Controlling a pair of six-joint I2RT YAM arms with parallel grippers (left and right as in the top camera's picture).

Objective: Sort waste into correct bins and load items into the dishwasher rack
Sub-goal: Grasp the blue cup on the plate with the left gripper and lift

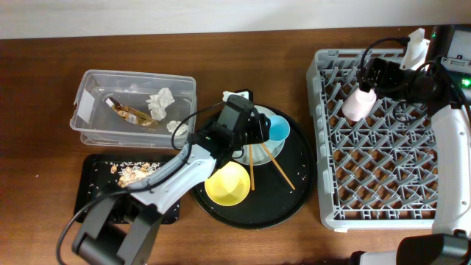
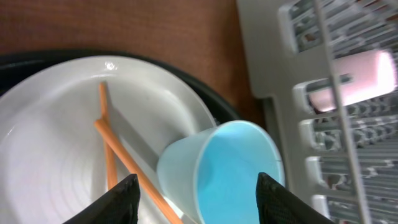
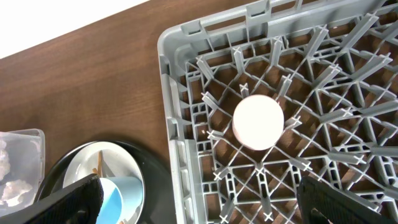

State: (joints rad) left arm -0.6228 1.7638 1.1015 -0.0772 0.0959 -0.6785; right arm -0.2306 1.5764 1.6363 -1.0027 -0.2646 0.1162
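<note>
L gripper (image 2: 198, 179) round blue cup (image 2: 231, 160) (contact unclear), wood tbl (image 1: 243, 51).

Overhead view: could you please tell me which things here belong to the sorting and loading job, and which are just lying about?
For the job: pink cup, blue cup, yellow bowl, plate, chopsticks, rack, clear tub, flat black tray, tissues, wrapper, food scraps.
Lying about: round black tray, table.
</note>
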